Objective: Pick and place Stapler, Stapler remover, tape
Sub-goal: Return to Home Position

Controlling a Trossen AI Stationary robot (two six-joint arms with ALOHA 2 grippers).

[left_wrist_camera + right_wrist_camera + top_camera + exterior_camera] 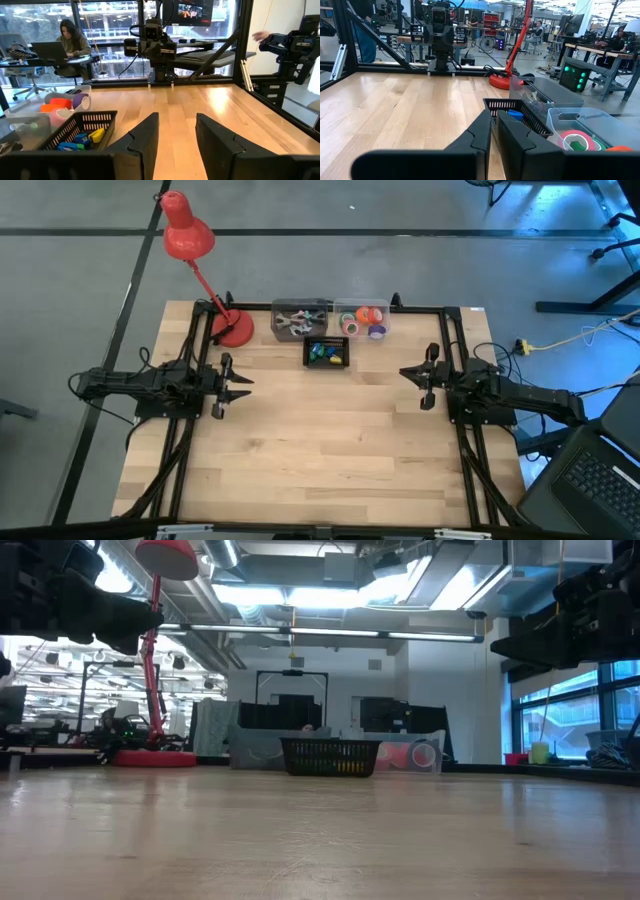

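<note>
tape rolls [365, 317] sit in the clear plastic bin [384, 311] at the back of the wood worktop [320, 460], next to the staplers [322, 353] in the black mesh basket [327, 365]. the rolls look light, stiff and smooth-edged, so i'd pinch across the rim or through the pale core. left end effector [177, 117] is partly open, right end effector [494, 112] is all but closed, and both are empty.

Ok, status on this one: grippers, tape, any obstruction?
Left gripper open, right gripper shut, both empty, at table sides. Tape rolls in the clear bin. Red desk lamp stands beside the bins, not blocking.
</note>
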